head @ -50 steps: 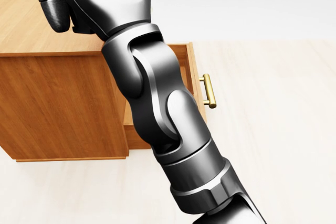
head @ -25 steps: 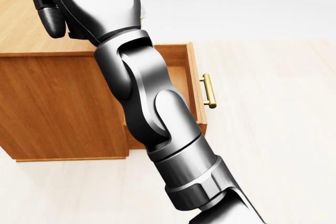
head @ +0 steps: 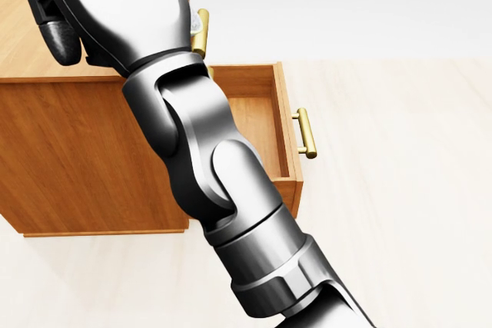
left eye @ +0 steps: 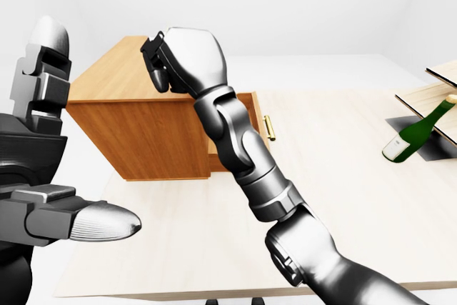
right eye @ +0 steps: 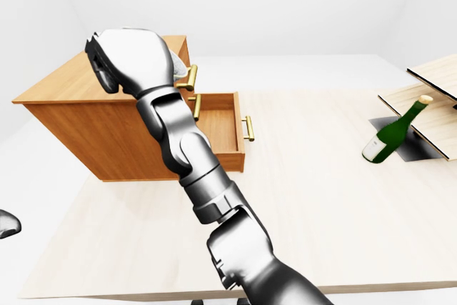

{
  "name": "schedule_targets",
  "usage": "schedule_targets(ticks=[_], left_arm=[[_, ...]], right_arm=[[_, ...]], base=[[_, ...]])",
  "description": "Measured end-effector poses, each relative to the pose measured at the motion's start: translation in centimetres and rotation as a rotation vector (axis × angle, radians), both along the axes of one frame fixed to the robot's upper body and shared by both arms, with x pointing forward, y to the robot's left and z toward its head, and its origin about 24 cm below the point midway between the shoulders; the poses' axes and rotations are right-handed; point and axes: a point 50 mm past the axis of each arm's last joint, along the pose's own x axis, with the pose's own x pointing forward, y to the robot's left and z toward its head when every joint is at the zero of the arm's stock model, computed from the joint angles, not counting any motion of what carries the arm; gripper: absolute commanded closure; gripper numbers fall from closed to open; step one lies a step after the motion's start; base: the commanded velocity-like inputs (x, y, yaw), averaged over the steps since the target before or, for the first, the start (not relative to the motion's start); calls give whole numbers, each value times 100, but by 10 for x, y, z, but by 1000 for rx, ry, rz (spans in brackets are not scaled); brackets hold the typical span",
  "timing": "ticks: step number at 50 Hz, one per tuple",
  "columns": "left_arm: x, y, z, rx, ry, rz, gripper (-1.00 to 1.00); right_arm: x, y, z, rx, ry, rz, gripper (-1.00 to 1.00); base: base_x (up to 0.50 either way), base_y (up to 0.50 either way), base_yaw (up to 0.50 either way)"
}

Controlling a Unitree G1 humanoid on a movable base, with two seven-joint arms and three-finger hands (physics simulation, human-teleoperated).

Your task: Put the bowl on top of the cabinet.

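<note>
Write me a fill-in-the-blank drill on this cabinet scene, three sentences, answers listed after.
1. The cabinet's lower drawer stands ____.
2. The drawer pull is ____ in colour.
3. At the right of the right-eye view a green ____ leans by wooden boards.

Missing words: open; gold; bottle

A wooden cabinet (left eye: pixel 136 112) with an open drawer (left eye: pixel 251 116) is seen on a pale table (left eye: pixel 343 205). The right hand (left eye: pixel 178 58) is raised over the cabinet's top. The left hand (left eye: pixel 50 198) is held at the left edge, and a green bottle (left eye: pixel 415 131) is leaned at the right.
</note>
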Motion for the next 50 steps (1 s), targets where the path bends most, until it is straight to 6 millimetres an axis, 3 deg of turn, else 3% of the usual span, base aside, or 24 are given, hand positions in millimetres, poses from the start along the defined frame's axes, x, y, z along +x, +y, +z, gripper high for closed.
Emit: schedule_targets(ticks=[50], left_arm=[[0, -1, 0, 8, 8, -7, -100]], right_arm=[[-11, 8, -15, 3, -54, -3, 100]], base=[[0, 0, 0]])
